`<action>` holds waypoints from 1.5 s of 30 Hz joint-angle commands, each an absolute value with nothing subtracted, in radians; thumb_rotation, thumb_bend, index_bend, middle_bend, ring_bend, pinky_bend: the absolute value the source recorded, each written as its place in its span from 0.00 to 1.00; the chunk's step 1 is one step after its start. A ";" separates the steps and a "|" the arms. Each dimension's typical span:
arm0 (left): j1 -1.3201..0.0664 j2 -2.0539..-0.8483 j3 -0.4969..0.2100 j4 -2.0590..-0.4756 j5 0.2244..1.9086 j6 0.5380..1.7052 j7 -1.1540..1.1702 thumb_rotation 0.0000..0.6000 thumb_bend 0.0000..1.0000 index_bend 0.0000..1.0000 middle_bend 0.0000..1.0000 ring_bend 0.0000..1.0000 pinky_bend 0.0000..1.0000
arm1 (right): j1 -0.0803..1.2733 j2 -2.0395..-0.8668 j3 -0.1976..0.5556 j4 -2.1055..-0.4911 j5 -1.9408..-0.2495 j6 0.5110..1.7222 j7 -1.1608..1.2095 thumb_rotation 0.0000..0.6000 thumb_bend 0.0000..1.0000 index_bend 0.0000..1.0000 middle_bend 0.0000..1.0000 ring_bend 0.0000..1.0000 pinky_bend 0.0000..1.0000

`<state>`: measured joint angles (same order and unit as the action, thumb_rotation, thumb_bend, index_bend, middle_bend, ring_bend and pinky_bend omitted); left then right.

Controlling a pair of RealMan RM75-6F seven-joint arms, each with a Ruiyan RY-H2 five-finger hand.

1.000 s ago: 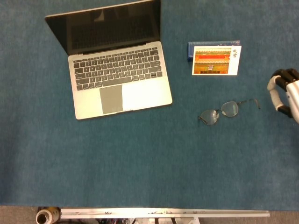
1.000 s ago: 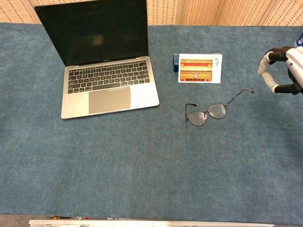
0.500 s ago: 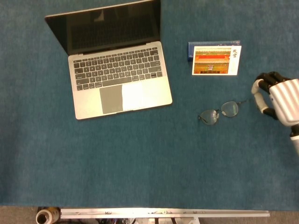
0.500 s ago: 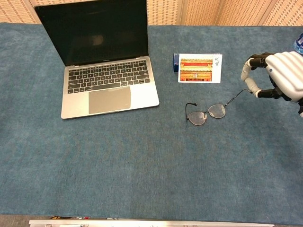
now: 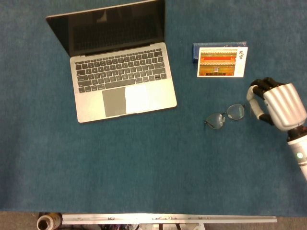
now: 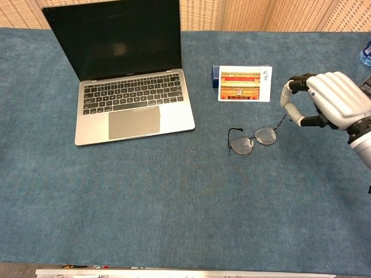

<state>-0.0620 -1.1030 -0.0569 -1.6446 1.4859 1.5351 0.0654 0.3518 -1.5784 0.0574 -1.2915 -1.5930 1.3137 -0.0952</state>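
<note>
I have the right robot hand [image 6: 324,101] curled but grasping nothing beside the glasses [image 6: 253,139] (lying on the table [image 6: 174,197], one temple arm being pushed inward by the hand), so pickup remains.

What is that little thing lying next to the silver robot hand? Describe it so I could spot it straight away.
Start at the open laptop on the blue table and look right, past the postcard with the red building. Just below that card lie wire-rimmed glasses, one temple arm reaching toward the right hand. They are the only thin, see-through thing there; their neighbours are flat and solid.
</note>
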 commanded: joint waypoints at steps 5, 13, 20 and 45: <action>-0.061 -1.100 -0.058 -1.647 1.487 1.537 0.063 1.00 0.35 0.54 0.51 0.39 0.53 | 0.362 -1.601 0.048 -1.273 -1.591 1.297 -0.093 1.00 0.46 0.54 0.46 0.38 0.68; -0.059 -1.097 -0.057 -1.650 1.489 1.539 0.060 1.00 0.35 0.54 0.51 0.39 0.53 | 0.371 -1.627 0.037 -1.247 -1.591 1.283 -0.093 1.00 0.46 0.54 0.46 0.38 0.68; -0.058 -1.096 -0.056 -1.652 1.492 1.540 0.060 1.00 0.35 0.54 0.51 0.39 0.53 | 0.378 -1.651 0.030 -1.220 -1.586 1.267 -0.091 1.00 0.46 0.54 0.46 0.38 0.68; -0.055 -1.092 -0.054 -1.656 1.498 1.544 0.060 1.00 0.35 0.54 0.51 0.39 0.53 | 0.389 -1.686 0.013 -1.173 -1.591 1.262 -0.083 1.00 0.46 0.54 0.46 0.38 0.68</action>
